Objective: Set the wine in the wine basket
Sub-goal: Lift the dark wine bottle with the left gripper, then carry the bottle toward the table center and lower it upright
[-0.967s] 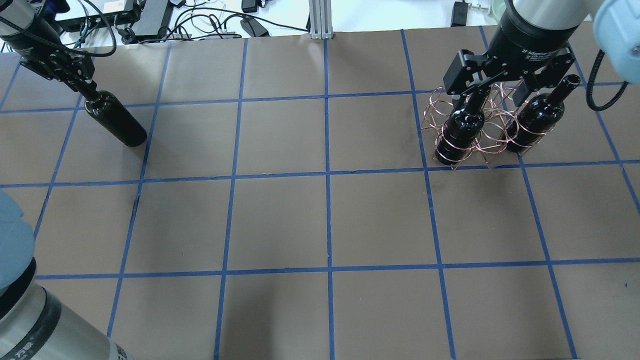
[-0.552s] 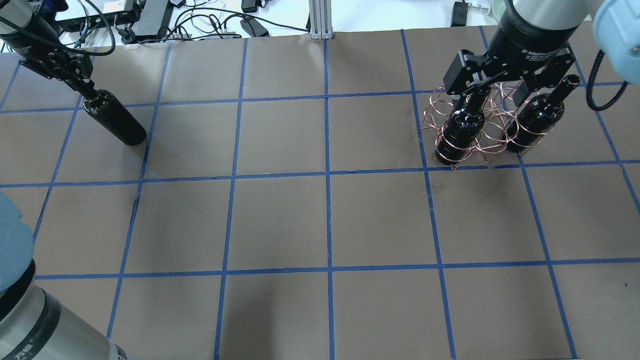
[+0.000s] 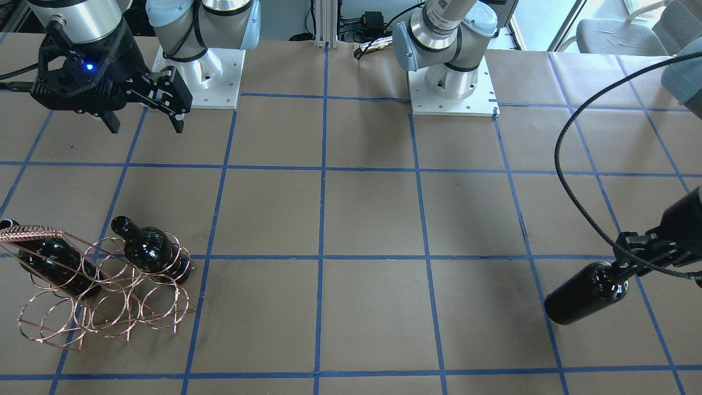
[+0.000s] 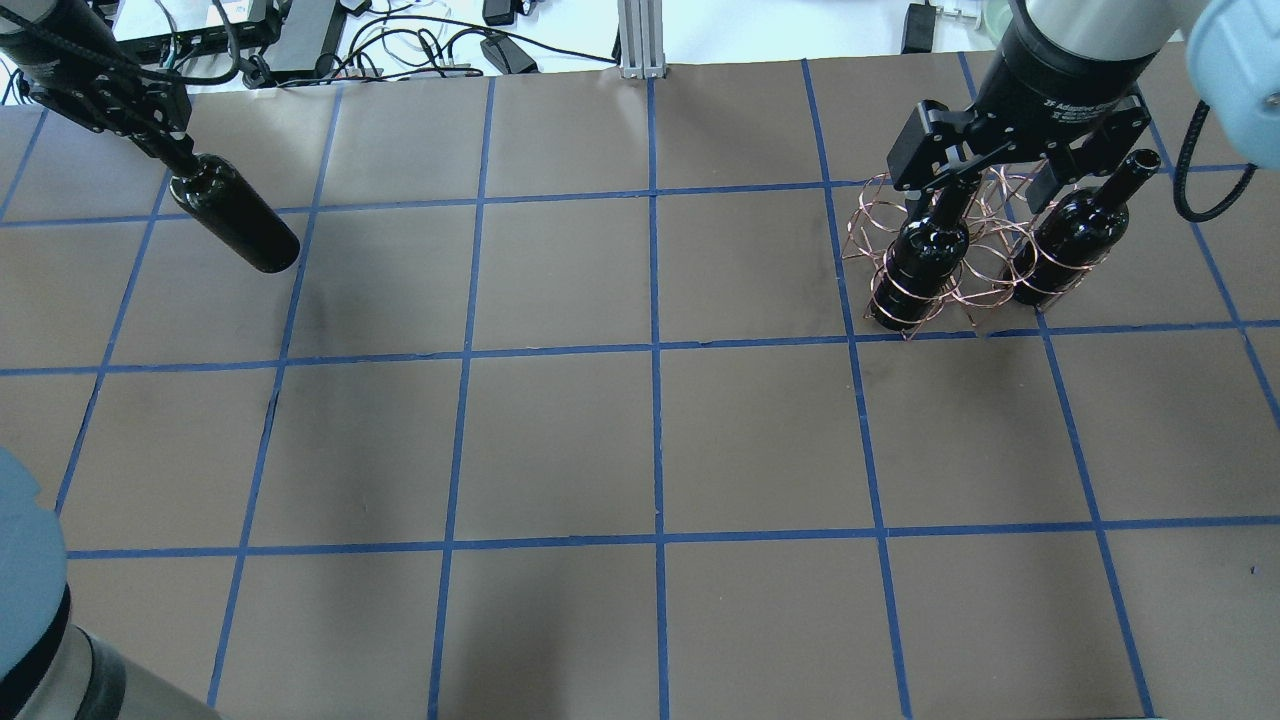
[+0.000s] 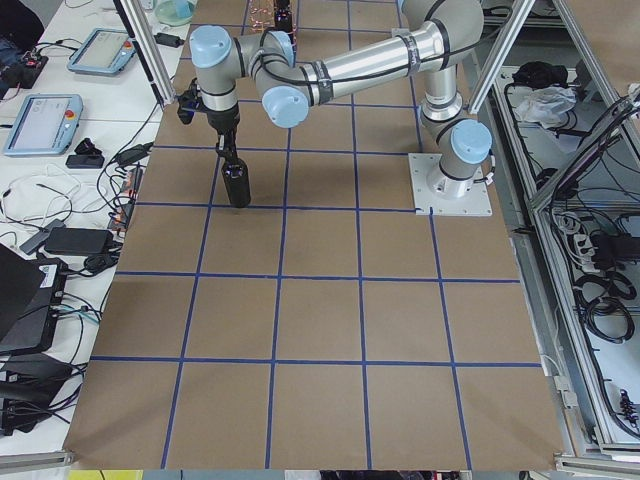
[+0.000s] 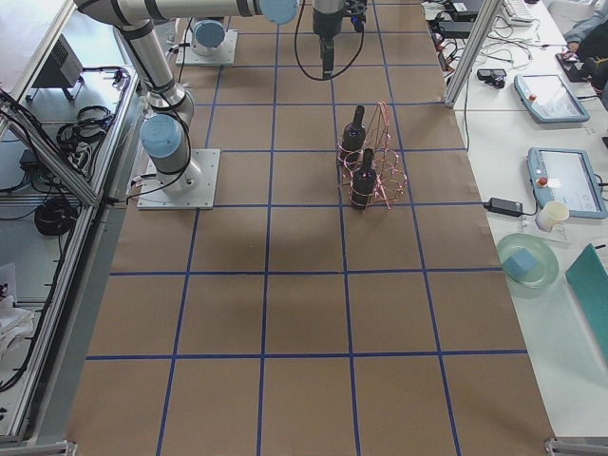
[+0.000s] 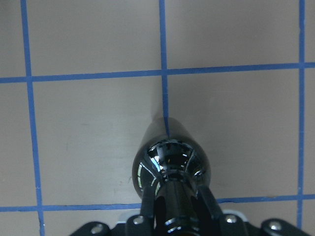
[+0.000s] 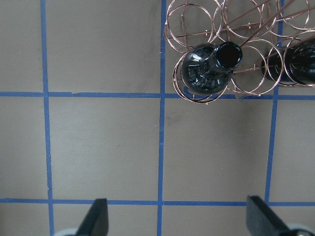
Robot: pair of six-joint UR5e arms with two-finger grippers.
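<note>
Far from the wine basket [image 3: 107,299], wine [image 3: 584,293] in left claw [image 3: 622,269] (by neck).

Surface [image 4: 560,440]: brown paper, blue tape grid [image 4: 655,350]. Aluminium post [image 4: 636,40] at far edge. White bench [image 5: 105,105] alongside, carrying teach pendants [image 5: 40,122] and loose cables [image 5: 50,205]. Grey chair [image 3: 614,35] beyond. Light even, shadows soft.
</note>
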